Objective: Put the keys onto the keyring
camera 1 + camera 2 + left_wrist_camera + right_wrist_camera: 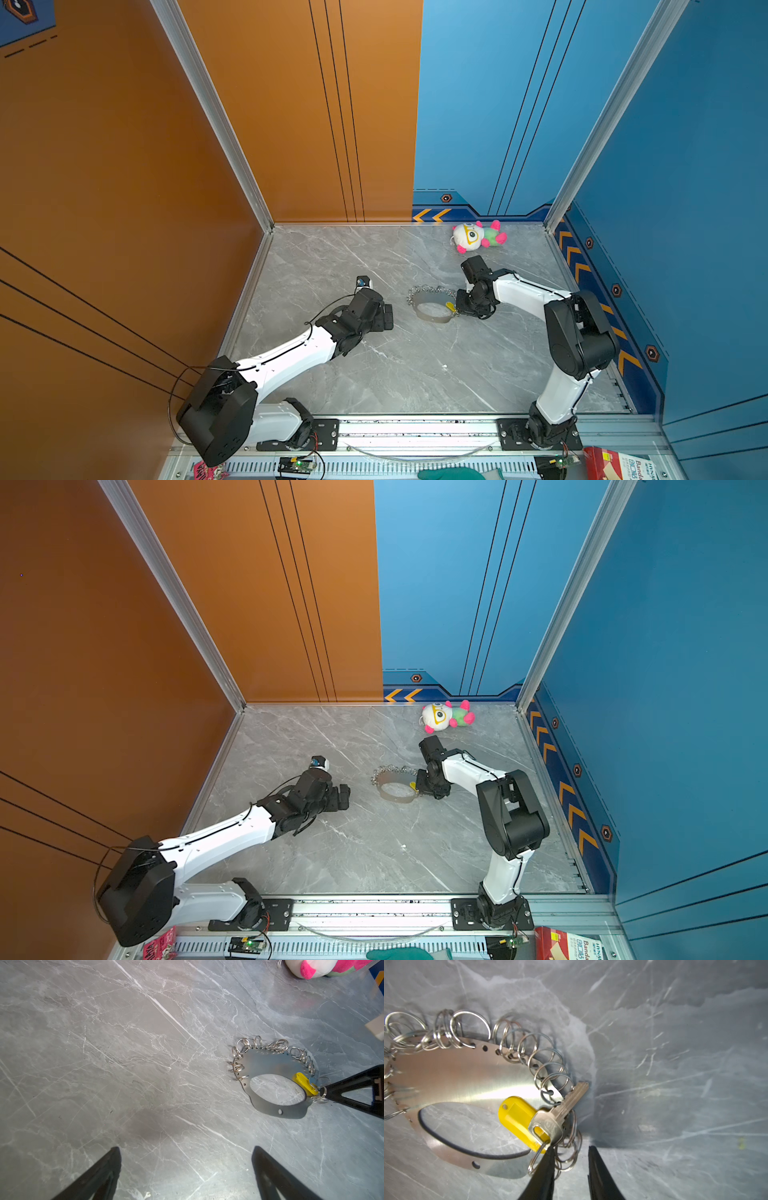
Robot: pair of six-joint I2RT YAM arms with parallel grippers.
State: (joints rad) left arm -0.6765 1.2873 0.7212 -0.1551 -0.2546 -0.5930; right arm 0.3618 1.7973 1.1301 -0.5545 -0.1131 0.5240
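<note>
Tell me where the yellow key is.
The yellow key lies right of centre in both top views, on the right edge of the keyring, beside the right gripper.

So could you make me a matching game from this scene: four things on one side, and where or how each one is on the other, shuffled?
Things:
1 plush toy
2 yellow key
3 left gripper
4 keyring

Descriptions:
A wide open, holding nothing
B flat on the table, with an oval hole in it
C at the table's far edge
D lying on the keyring, beside the right gripper

Pairs: 1-C; 2-D; 3-A; 4-B
</note>
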